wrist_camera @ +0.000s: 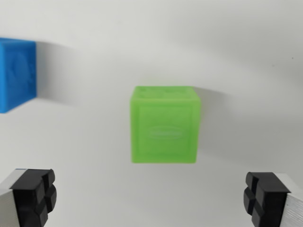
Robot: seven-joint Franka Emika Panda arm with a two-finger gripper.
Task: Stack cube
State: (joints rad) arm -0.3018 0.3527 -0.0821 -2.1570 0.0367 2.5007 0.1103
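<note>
White bench [142, 38] fills the whole frame, plain and bare-looking. At centre sits the green cube [164, 125], slightly blurred. A blue cube [16, 73] is cut off by the left edge, upper left, well apart from the green one. The gripper [151, 198] stands wide, its black fingertips [35, 196] in the bottom corners, holding nothing.

The translucent green plastic cube [165, 125] and the blue plastic cube [16, 73] look smooth, faintly glossy. The white counter [142, 38] is matt; the hand's black pads [34, 196] look rubbery.
</note>
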